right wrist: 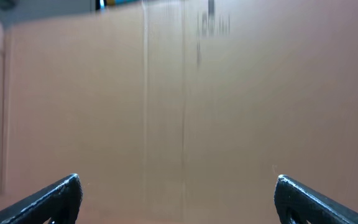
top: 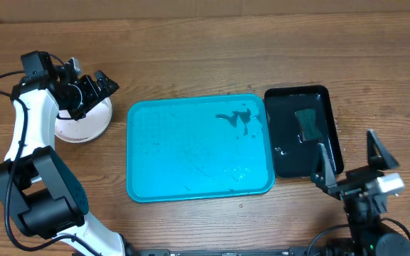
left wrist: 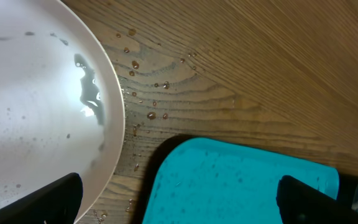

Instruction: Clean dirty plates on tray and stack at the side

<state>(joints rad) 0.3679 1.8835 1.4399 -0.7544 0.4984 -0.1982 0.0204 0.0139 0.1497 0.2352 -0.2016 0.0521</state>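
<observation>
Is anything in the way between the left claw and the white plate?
No, nothing visible. The left gripper hangs open just above the white plate, which sits on the wooden table beside the turquoise tray, with only air between them.

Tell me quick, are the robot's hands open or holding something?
Left gripper: open, holding nothing, over the edge of the white plate.
Right gripper: open, holding nothing.

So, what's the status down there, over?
Left gripper open, over round white plate beside the big turquoise plastic tray. Right gripper open, empty, near small glossy black tray. No plates on turquoise tray, just wet smears. Nothing blocking.
</observation>
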